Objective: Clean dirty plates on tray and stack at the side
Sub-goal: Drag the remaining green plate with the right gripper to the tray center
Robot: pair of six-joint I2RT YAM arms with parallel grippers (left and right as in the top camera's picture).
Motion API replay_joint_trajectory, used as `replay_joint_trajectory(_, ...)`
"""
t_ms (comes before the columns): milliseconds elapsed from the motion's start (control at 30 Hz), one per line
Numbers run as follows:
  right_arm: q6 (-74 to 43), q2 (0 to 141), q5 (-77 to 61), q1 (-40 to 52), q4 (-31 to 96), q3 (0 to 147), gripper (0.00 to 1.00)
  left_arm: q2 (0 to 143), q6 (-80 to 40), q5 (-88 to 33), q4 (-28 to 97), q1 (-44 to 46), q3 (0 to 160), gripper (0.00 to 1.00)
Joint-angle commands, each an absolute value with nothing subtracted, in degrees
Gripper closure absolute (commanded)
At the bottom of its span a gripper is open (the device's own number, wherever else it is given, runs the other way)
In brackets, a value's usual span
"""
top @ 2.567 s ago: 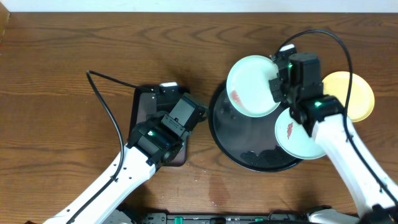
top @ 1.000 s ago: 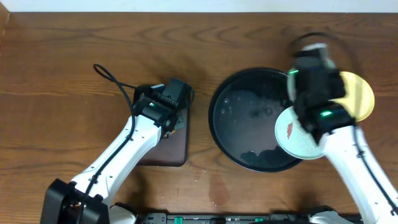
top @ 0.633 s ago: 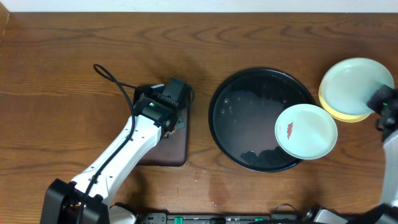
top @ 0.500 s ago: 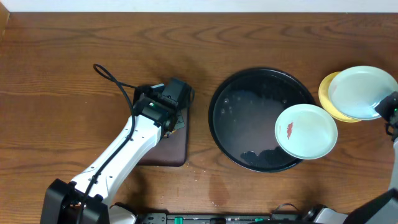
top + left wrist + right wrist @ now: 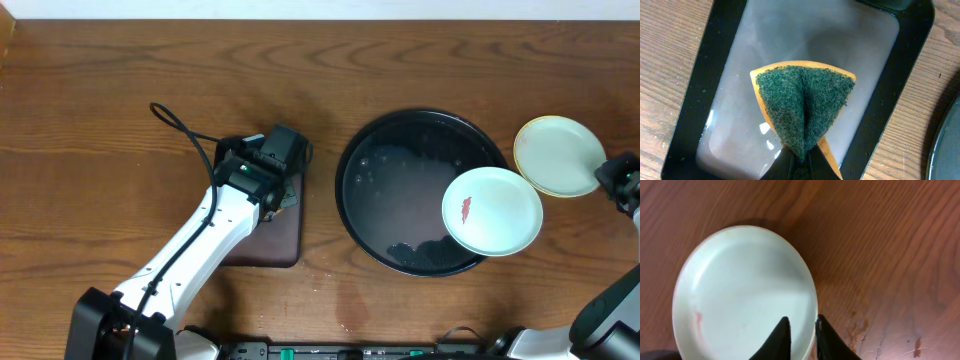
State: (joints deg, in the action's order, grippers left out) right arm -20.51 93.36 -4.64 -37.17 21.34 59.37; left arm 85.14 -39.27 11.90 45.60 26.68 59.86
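Note:
A mint plate lies on the yellow plate on the wood at the right of the round black tray. My right gripper is at that plate's right edge. In the right wrist view the gripper is slightly open and straddles the rim of the mint plate, one finger inside and one outside. A second mint plate with a red smear rests on the tray's lower right rim. My left gripper is shut on a folded green-and-orange sponge.
The left arm holds the sponge over a small rectangular black tray of cloudy water, left of the round tray. Droplets lie in the round tray. A cable loops at the upper left. Bare wood spreads along the back.
The right arm carried the mint plate from over the round tray to the right and lowered it onto the yellow plate; its jaws have parted a little. The left arm is still.

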Motion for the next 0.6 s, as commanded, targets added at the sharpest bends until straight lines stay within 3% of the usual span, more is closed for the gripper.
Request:
replay_joint_trajectory(0,-21.15,93.23,-10.59,-37.45,21.34,59.31,0.73,85.34,-40.21,11.97,45.58,26.41,60.1,0.92)
replay_joint_trajectory(167,-20.73,92.97,-29.71,-37.41,25.08,59.31,0.55,85.34,-40.18,11.97,45.58,26.41,60.1,0.92)
replay_joint_trajectory(567,-11.79,92.9,-22.09,-37.41,51.42,59.31,0.66,85.36,-40.23,11.97,43.86,26.41,60.1,0.92)
